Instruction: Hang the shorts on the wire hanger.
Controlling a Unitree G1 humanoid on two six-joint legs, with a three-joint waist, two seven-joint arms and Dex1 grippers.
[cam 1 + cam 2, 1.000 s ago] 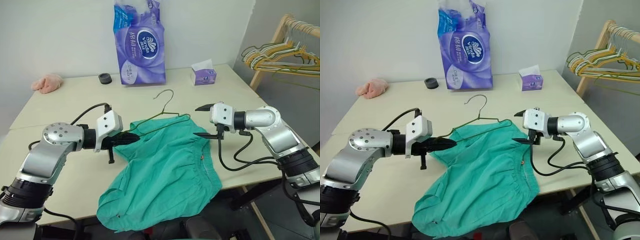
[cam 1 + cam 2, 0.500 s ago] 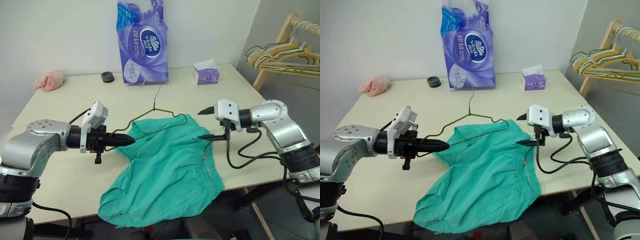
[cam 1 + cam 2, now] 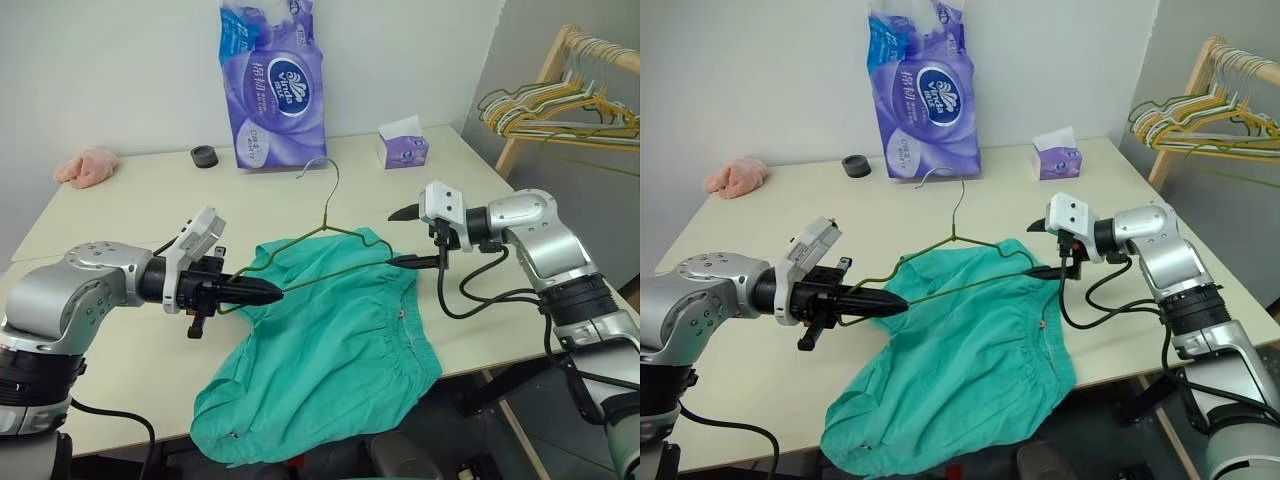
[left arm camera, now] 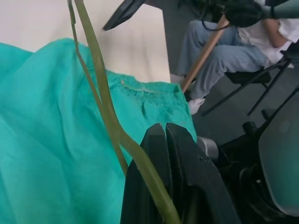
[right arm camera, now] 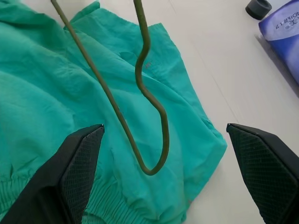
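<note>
Between L fingers (image 3: 262,292) – wire hanger (image 3: 318,243), over shorts (image 3: 330,360).

- The shorts (image 3: 330,350): teal-green soft cloth, crumpled on the table's near edge, one leg drooping over it; the gathered elastic waistband faces the right side.
- The wire hanger (image 3: 320,240): thin olive-gold wire, tilted up over the shorts' far part, hook pointing away (its left shoulder is pinched, its right shoulder free).

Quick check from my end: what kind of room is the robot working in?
Probably a plain indoor test room set up for laundry practice: a bare table, a wooden rack of hangers by the wall, and a pack of tissue rolls.
</note>
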